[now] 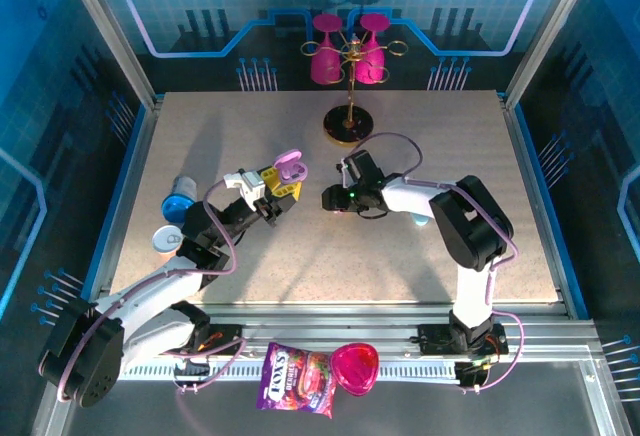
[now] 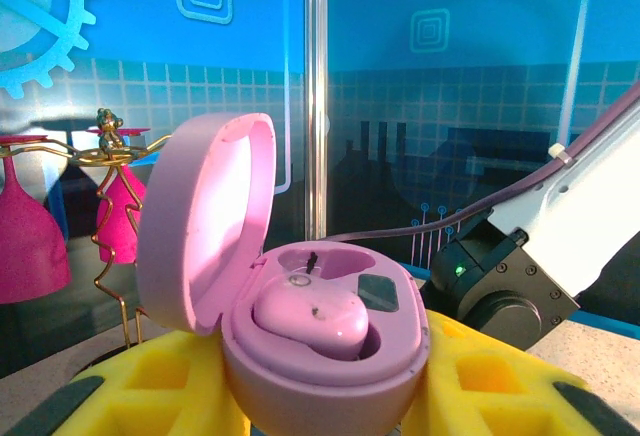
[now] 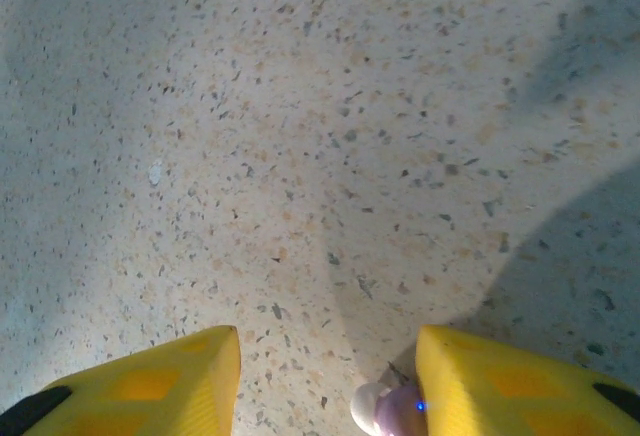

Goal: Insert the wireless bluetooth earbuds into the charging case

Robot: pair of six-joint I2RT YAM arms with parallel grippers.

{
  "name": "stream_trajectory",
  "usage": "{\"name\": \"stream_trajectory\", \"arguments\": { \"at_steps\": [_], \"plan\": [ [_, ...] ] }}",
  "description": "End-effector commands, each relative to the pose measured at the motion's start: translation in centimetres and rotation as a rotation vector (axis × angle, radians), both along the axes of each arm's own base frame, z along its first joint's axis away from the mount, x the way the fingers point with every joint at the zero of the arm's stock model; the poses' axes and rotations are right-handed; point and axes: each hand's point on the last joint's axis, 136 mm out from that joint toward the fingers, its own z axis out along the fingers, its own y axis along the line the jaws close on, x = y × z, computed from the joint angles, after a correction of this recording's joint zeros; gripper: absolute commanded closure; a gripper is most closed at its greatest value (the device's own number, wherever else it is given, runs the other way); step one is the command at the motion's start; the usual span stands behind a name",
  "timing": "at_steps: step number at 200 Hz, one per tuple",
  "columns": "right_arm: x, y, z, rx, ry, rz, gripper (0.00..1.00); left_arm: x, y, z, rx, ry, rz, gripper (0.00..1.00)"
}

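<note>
My left gripper (image 2: 320,401) is shut on the lilac charging case (image 2: 325,351), its yellow fingers (image 2: 150,391) on either side of the body. The lid (image 2: 200,226) stands open to the left. One lilac earbud (image 2: 310,318) sits in the near socket; the far socket (image 2: 335,259) is bare. From above, the case (image 1: 289,168) is held off the table at centre-left. My right gripper (image 3: 328,376) is open, low over the tabletop. A second lilac earbud (image 3: 388,411) with a whitish tip lies against the inside of its right finger (image 3: 500,386). In the top view the right gripper (image 1: 333,199) is just right of the case.
A blue can (image 1: 180,201) and a round cap (image 1: 168,238) lie at the table's left. A gold stand with pink glasses (image 1: 350,61) rises at the back. A candy bag (image 1: 295,378) and pink bowl (image 1: 355,366) rest on the front rail. The right arm (image 2: 520,266) is close to the right of the case.
</note>
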Motion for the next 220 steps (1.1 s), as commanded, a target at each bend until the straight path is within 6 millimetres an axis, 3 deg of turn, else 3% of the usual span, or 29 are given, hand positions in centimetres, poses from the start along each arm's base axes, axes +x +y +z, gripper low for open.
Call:
{"name": "stream_trajectory", "arguments": {
  "at_steps": [1, 53, 90, 117, 150, 179, 220],
  "plan": [
    [-1.6, 0.7, -0.5, -0.012, 0.048, 0.103, 0.5, -0.3, 0.1, 0.8, 0.001, -0.042, 0.001, 0.73],
    [-3.5, 1.8, -0.4, -0.053, 0.111, 0.229, 0.5, -0.4, 0.2, 0.7, -0.002, -0.041, -0.001, 0.73],
    [-5.3, 3.2, 0.9, -0.056, 0.116, 0.324, 0.5, -0.4, 0.2, 0.6, 0.0, -0.04, -0.001, 0.73],
    [-6.6, 3.1, 0.9, -0.117, 0.133, 0.372, 0.5, -0.4, 0.2, 0.7, 0.0, -0.04, -0.002, 0.73],
    [-8.1, 4.2, 3.0, -0.077, 0.102, 0.443, 0.5, -0.4, 0.1, 0.7, -0.002, -0.041, -0.002, 0.73],
    [-7.2, 4.3, 4.6, -0.058, -0.002, 0.433, 0.5, -0.5, 0.1, 0.8, -0.003, -0.044, -0.004, 0.73],
    [-4.5, 3.7, 3.2, -0.123, -0.027, 0.423, 0.5, -0.7, 0.1, 1.1, -0.005, -0.047, -0.01, 0.72]
  ]
}}
